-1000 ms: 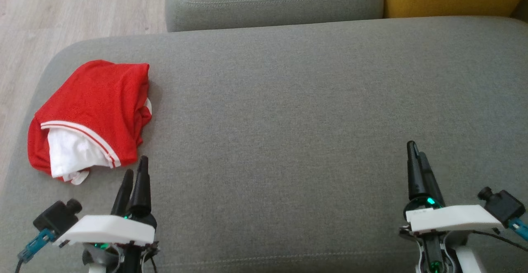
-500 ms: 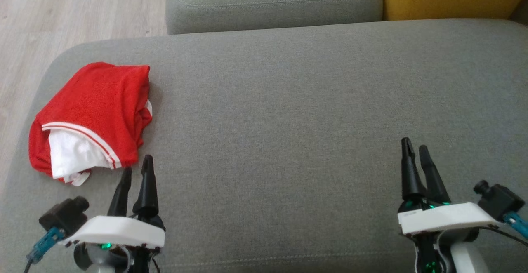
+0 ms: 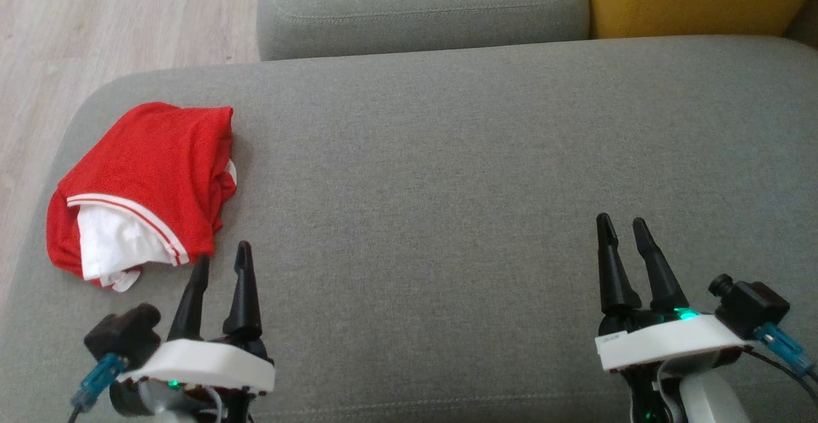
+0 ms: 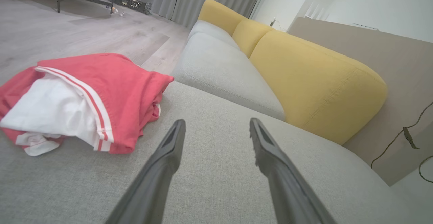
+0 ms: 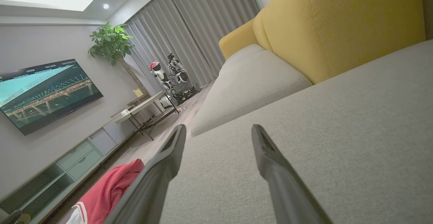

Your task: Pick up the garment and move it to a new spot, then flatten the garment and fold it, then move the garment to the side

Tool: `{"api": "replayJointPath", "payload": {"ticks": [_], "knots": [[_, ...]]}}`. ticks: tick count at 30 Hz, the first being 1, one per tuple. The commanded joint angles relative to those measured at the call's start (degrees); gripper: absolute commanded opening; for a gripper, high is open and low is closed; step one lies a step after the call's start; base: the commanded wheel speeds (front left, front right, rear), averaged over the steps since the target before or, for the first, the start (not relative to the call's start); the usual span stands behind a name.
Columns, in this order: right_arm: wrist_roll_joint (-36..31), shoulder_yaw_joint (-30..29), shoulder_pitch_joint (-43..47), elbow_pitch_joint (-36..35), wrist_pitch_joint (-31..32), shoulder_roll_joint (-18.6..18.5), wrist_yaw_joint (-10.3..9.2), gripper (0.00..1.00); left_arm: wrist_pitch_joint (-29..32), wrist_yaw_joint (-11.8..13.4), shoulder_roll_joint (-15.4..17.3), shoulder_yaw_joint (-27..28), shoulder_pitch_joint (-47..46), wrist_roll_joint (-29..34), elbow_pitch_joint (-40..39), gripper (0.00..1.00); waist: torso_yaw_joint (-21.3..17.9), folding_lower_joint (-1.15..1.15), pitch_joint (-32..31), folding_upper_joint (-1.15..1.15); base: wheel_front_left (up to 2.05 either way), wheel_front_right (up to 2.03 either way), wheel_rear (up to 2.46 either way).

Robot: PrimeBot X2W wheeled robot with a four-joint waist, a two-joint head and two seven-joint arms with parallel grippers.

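At the lower left of the head view, the left gripper (image 3: 223,252) has its two dark fingers spread wide with nothing between them, over the near edge of the grey seat cushion (image 3: 447,154). At the lower right, the right gripper (image 3: 620,220) is spread in the same way and is also empty. The two are well apart.

The garment (image 3: 147,167) is red with a white lining and white stripes along a hem. It lies in a loose, bunched heap on the cushion's left end. It sits at about eleven o'clock from the left gripper, just beside the fingertips and not touching them. From the right gripper it lies at about nine o'clock, well apart across bare cushion.

The left wrist view puts the garment at ten o'clock and shows more plainly the white lining spilling out under the striped hem. It adds a yellow back cushion (image 4: 318,82) at two o'clock and a dark cable (image 4: 409,136) by the wall at three o'clock.

The right wrist view catches a red corner of the garment at seven o'clock, partly behind one finger. Beyond it is the room: a television (image 5: 44,92) at nine o'clock, and a potted plant (image 5: 111,43), grey curtains (image 5: 189,24) and another robot (image 5: 169,71) towards eleven.

The head view shows the wooden floor (image 3: 96,20) at ten o'clock and a second grey cushion (image 3: 422,1) at twelve.
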Motion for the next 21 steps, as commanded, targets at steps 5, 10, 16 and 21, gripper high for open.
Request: {"api": "replayJointPath", "payload": {"ticks": [5,10,16,21], "knots": [[-5.3,1.9,-1.63,-2.77,-1.57,-0.31,0.34,1.0,-1.6,0.25,0.82,0.0,-0.9,4.7,-3.6,1.0,0.06,0.0,-0.21,0.0,0.0,0.0,0.0],[-8.75,1.92,-1.49,-3.03,-2.4,-0.32,0.36,1.0,-2.43,-0.1,0.88,-0.34,-0.42,7.94,-3.91,1.0,0.06,0.0,-0.12,0.0,0.0,0.0,0.0],[-12.04,1.01,-1.16,-2.96,-3.41,-0.34,0.38,1.0,-3.44,-0.12,0.88,-0.75,-0.22,12.16,-4.62,1.0,0.1,0.0,0.04,0.0,0.0,0.0,0.0],[-15.03,0.89,-1.25,-2.94,-4.25,-0.35,0.39,1.0,-4.27,0.04,0.87,-1.11,-0.17,15.52,-5.46,1.0,0.05,0.0,0.04,0.0,0.0,0.0,0.0]]}}
